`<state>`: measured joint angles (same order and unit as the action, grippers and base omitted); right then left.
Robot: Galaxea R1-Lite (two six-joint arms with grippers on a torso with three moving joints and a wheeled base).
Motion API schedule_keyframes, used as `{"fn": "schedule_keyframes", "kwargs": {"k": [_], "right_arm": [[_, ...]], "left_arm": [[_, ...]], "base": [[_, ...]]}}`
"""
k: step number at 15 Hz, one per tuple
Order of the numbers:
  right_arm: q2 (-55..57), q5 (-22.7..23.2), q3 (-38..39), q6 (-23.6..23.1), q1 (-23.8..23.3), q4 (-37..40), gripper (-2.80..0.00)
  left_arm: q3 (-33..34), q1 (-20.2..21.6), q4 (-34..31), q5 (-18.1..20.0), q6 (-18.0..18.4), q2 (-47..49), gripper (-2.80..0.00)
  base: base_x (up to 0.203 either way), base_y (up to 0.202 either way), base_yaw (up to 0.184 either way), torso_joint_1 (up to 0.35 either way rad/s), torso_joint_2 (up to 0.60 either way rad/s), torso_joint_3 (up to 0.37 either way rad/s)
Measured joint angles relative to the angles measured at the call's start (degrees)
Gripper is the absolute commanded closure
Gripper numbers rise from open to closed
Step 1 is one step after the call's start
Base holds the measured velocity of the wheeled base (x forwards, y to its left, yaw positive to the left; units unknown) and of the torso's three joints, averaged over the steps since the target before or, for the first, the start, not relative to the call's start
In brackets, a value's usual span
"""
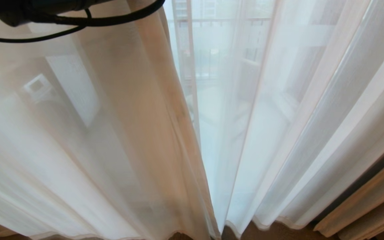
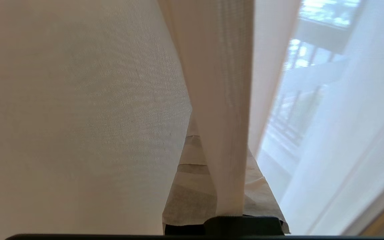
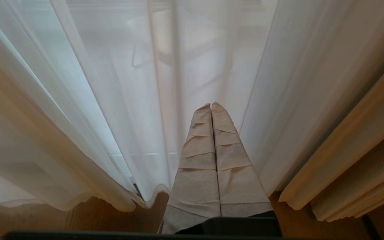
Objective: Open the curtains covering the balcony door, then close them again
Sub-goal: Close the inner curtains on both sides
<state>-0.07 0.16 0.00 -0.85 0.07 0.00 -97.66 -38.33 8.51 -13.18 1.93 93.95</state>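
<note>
Black arm [image 1: 28, 11] with looping black cables [image 1: 88, 21]; tape-wrapped beige fingers [image 3: 212, 160] on black mounts.

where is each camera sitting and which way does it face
Head view: high, facing down at the thin sheer white curtains; a dark arm part at the top left.
Left wrist view: behind the left hand, shut on a sheer fold.
Right wrist view: behind the shut right hand, facing the sheers and heavy beige woven drapes.
All share the sheers.
</note>
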Motion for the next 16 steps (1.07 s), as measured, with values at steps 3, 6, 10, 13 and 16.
{"fn": "schedule_keyframes", "kwargs": {"k": [3,6,10,13,16], "right_arm": [[0.0,0.0,0.0,0.0,0.0,0.0,0.0],[0.0,0.0,0.0,0.0,0.0,0.0,0.0],[0.0,0.0,0.0,0.0,0.0,0.0,0.0],[0.0,0.0,0.0,0.0,0.0,0.0,0.0],[0.0,0.0,0.0,0.0,0.0,0.0,0.0]], "left_arm": [[0.2,4.6,-0.3,-0.5,0.2,-0.9,0.0],[0.6,10.8,-0.1,-0.9,0.9,-2.9,0.0],[4.9,17.9,0.2,-1.3,1.1,-5.8,0.0],[8.6,23.6,0.8,-1.1,1.2,-8.1,0.0],[10.2,27.8,3.1,-1.1,1.3,-9.0,0.0]], "base": [[0.0,0.0,0.0,0.0,0.0,0.0],[0.0,0.0,0.0,0.0,0.0,0.0],[0.0,0.0,0.0,0.0,0.0,0.0],[0.0,0.0,0.0,0.0,0.0,0.0],[0.0,0.0,0.0,0.0,0.0,0.0]]}}
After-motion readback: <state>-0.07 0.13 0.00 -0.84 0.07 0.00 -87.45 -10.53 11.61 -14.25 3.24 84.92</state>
